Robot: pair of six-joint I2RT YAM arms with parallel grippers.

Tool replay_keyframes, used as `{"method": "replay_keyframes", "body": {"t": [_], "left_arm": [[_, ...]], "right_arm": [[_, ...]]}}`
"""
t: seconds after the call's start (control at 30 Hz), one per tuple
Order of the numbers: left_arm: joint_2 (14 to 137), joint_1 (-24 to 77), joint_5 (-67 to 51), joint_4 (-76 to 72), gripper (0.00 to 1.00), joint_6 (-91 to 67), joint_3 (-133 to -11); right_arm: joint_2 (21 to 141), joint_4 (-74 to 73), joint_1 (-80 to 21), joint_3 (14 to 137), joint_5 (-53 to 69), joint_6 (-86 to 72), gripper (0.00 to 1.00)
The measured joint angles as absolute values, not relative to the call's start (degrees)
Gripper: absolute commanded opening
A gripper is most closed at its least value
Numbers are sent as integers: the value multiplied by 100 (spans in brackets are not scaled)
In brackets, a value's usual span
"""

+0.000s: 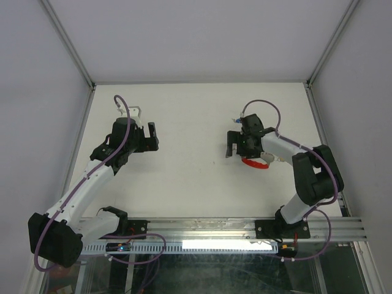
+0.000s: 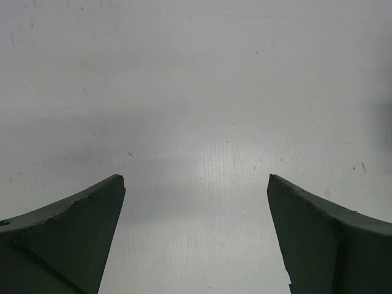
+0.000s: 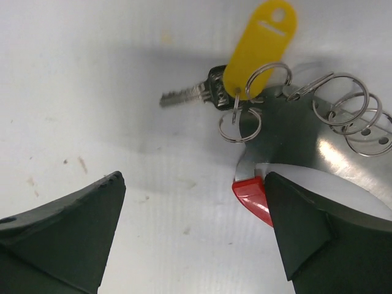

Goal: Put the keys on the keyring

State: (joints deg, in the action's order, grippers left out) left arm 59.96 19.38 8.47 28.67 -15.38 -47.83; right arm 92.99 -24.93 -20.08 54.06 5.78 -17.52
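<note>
In the right wrist view a silver key (image 3: 184, 95) with a dark head lies on the white table. It is joined to a yellow plastic tag (image 3: 260, 46) and a small silvery keyring (image 3: 240, 125). Several more silvery rings (image 3: 340, 101) lie to its right on a shiny metal plate (image 3: 294, 131) with a red edge (image 3: 251, 195). My right gripper (image 3: 193, 177) is open, just short of the key, and its right finger (image 3: 306, 226) is beside the red edge. My left gripper (image 2: 196, 177) is open over bare table. From above, the left gripper (image 1: 153, 138) and right gripper (image 1: 231, 146) face each other.
The red-edged plate (image 1: 256, 163) lies partly under my right arm. White walls with metal posts close the table (image 1: 190, 116) on three sides. A metal rail (image 1: 214, 228) carrying the arm bases runs along the near edge.
</note>
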Motion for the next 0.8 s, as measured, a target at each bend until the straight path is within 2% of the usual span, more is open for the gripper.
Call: {"method": "replay_keyframes", "body": {"t": [0.8], "left_arm": [[5813, 1938, 845, 2871, 99, -1540, -4786]], "right_arm": [[9533, -2794, -6418, 5719, 23, -3393, 99]]}}
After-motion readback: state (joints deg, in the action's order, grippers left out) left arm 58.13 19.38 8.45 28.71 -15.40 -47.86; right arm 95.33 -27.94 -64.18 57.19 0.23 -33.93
